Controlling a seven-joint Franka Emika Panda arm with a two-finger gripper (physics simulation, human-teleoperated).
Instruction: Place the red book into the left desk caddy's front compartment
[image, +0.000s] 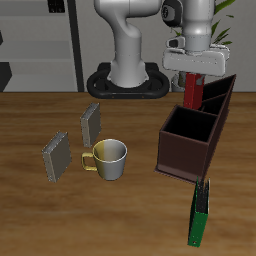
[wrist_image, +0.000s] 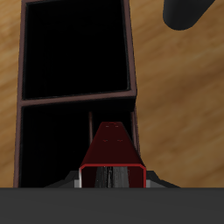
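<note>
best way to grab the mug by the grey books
Take the mug from above, pinching its rim on the side away from the handle. It stands upright with its mouth open, and its gold handle points toward the nearer grey book, crowding that side.

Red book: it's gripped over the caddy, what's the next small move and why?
Probably lower it straight down: the gripper holds the red book upright over a rear section of the desk caddy, while the front compartment sits open.

White glossy rounded arm (image: 130, 40), black base plate (image: 125, 84), grey end effector (image: 195, 62)
</note>
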